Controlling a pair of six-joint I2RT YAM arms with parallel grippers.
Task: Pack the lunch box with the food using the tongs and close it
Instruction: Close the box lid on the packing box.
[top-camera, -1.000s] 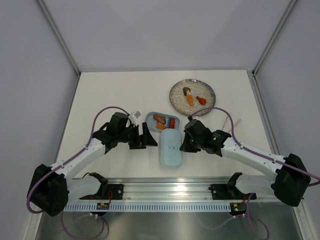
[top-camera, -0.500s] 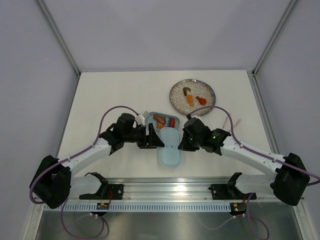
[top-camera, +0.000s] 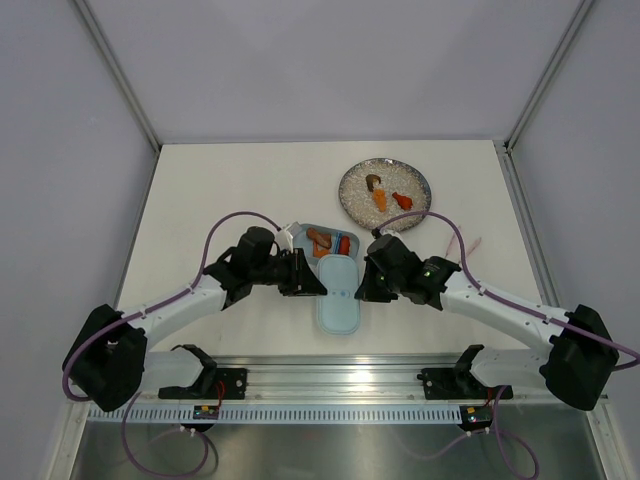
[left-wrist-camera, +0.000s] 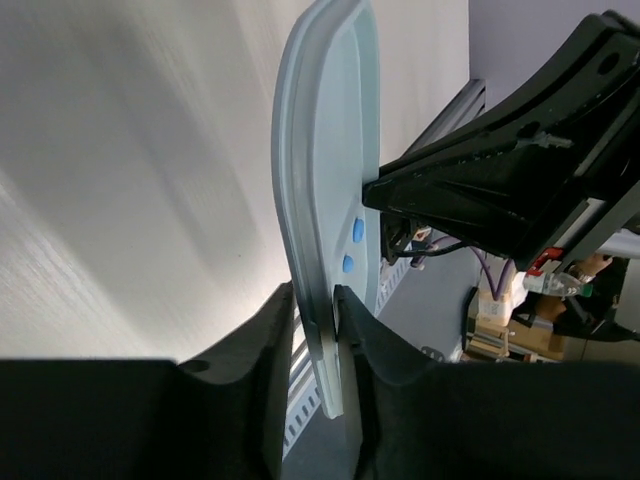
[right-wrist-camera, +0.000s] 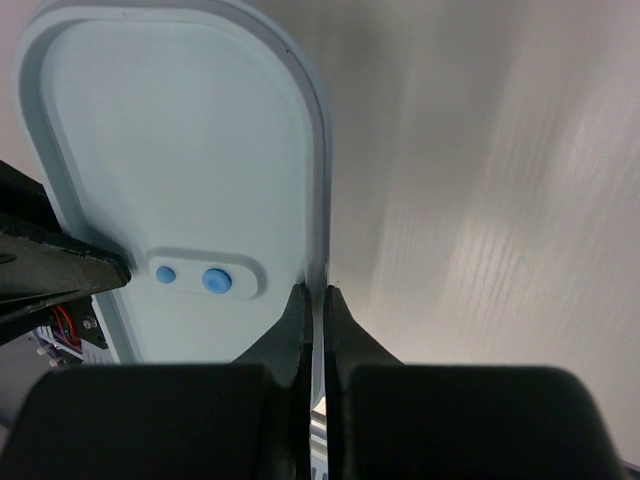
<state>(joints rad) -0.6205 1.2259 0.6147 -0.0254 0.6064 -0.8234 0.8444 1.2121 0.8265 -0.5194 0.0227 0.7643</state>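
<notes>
The lunch box (top-camera: 300, 238), a pale-blue tub, sits mid-table with orange and red food (top-camera: 322, 242) in it. Its lid (top-camera: 338, 298) lies just in front of the tub, held from both sides. My left gripper (top-camera: 318, 286) is shut on the lid's left rim (left-wrist-camera: 330, 150), which stands between the jaws (left-wrist-camera: 315, 310). From the other side my right gripper (top-camera: 361, 290) is shut on the right rim (right-wrist-camera: 180, 150), its jaws pinching the thin edge (right-wrist-camera: 313, 300). More food (top-camera: 385, 195) rests on the plate. The slim whitish tongs (top-camera: 470, 246) lie on the table behind the right arm.
A round grey speckled plate (top-camera: 360, 205) stands behind the tub at the right. Enclosure walls rise on three sides. A metal rail (top-camera: 330, 385) with the arm bases runs along the near edge. Purple cables loop off both arms.
My left arm has swung right to the lid, and its jaws have gone from wide open to shut on the left rim. The right gripper kept its hold and barely moved.
</notes>
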